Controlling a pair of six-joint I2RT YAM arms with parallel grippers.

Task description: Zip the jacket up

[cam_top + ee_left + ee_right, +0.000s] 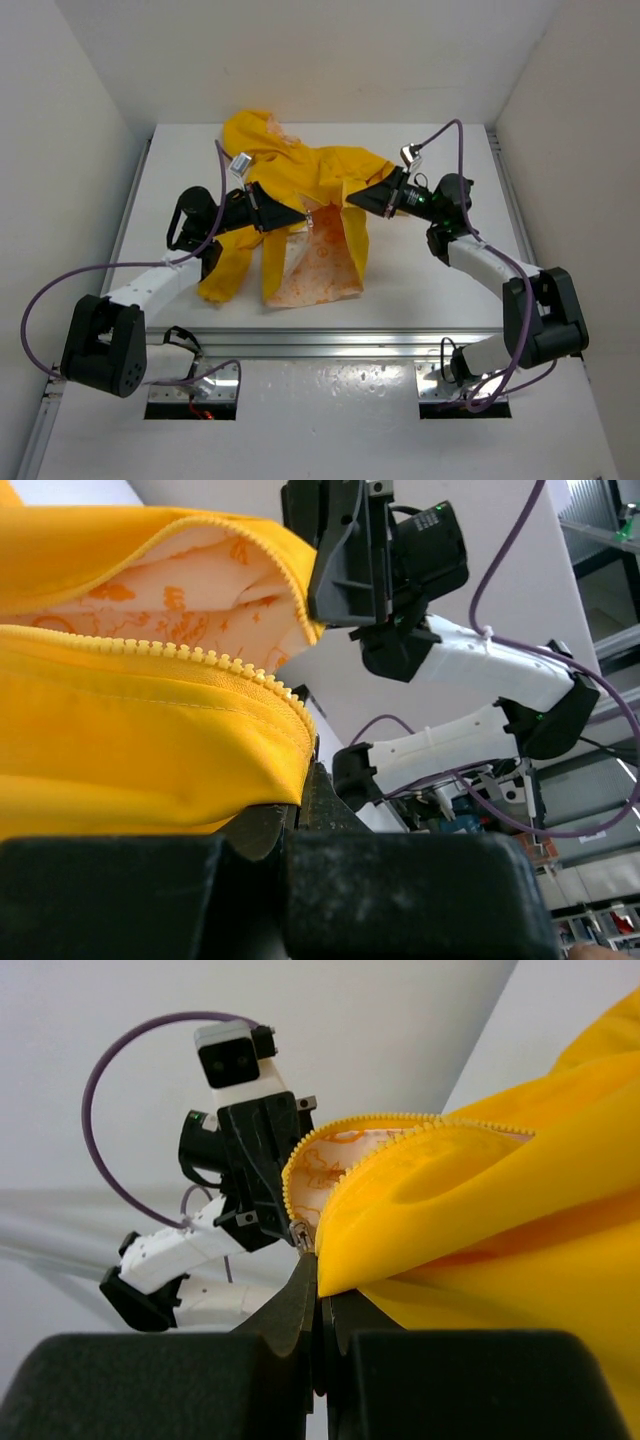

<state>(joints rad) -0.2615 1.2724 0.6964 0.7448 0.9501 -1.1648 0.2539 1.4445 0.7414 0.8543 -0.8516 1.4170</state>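
The yellow jacket (300, 170) lies at the middle back of the table, hood at the far end, front open with the cream orange-printed lining (322, 262) showing. My left gripper (298, 216) is shut on the jacket's left front edge, and the left wrist view shows the zipper teeth (200, 656) running into the jaws (300, 792). My right gripper (354, 200) is shut on the other front edge. In the right wrist view its jaws (322, 1280) pinch the yellow fabric (480, 1220) just below a small metal zipper slider (300, 1236). The two grippers face each other a few centimetres apart.
The white table (430, 280) is walled on three sides. A metal rail (320, 345) runs along its near edge by the arm bases. Purple cables (60, 290) loop off both arms. One sleeve (225, 270) hangs toward the near left.
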